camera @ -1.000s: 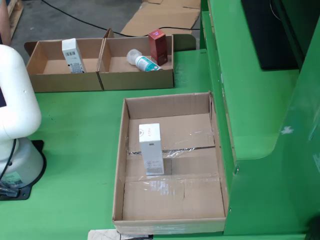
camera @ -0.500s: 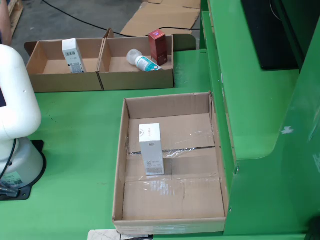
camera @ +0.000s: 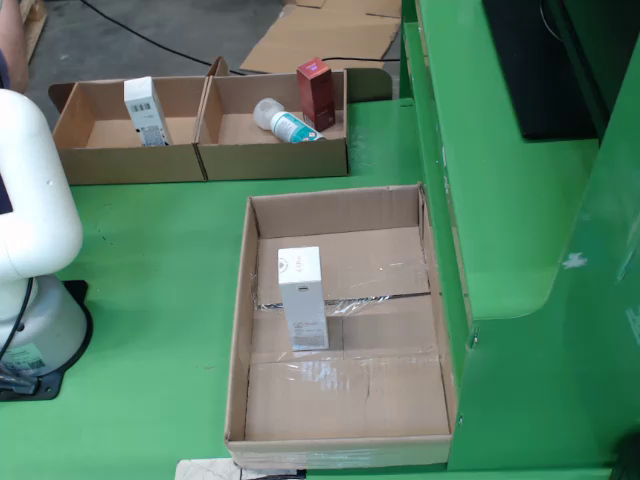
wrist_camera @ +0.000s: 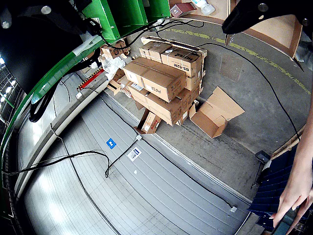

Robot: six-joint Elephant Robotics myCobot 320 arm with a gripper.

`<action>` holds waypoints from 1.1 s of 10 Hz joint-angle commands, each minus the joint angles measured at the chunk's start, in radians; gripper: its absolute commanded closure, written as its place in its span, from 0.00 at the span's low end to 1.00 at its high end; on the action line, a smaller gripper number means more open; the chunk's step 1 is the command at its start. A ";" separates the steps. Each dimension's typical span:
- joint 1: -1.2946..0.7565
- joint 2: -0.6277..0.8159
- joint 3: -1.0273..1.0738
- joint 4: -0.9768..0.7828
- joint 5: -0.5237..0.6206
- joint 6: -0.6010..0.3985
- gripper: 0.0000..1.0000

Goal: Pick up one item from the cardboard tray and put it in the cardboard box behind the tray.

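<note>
Dark fingers (wrist_camera: 254,14) poking in at the top of the gripper view (only bits showing), so cannot tell if spread or pressed together. Far below, piled brown boxes (wrist_camera: 161,83) and a person's hand (wrist_camera: 293,196). In the still view, white box (camera: 302,297) standing in the cardboard tray (camera: 240,330) on the green desk (camera: 150,260). Behind the tray, left cardboard box (camera: 80,165) with a white carton (camera: 145,110), right cardboard box (camera: 270,160) with a red box (camera: 316,95) and a bottle (camera: 285,122).
</note>
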 commanded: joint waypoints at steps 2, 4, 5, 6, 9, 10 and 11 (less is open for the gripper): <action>-0.016 0.035 0.021 -0.033 0.025 0.023 0.00; -0.045 0.083 0.021 -0.151 0.070 0.085 0.00; -0.066 0.145 0.021 -0.289 0.110 0.168 0.00; -0.075 0.197 0.021 -0.397 0.129 0.231 0.00; -0.090 0.339 0.021 -0.611 0.154 0.355 0.00; -0.090 0.339 0.021 -0.611 0.154 0.355 0.00; -0.139 0.443 0.021 -0.774 0.220 0.438 0.00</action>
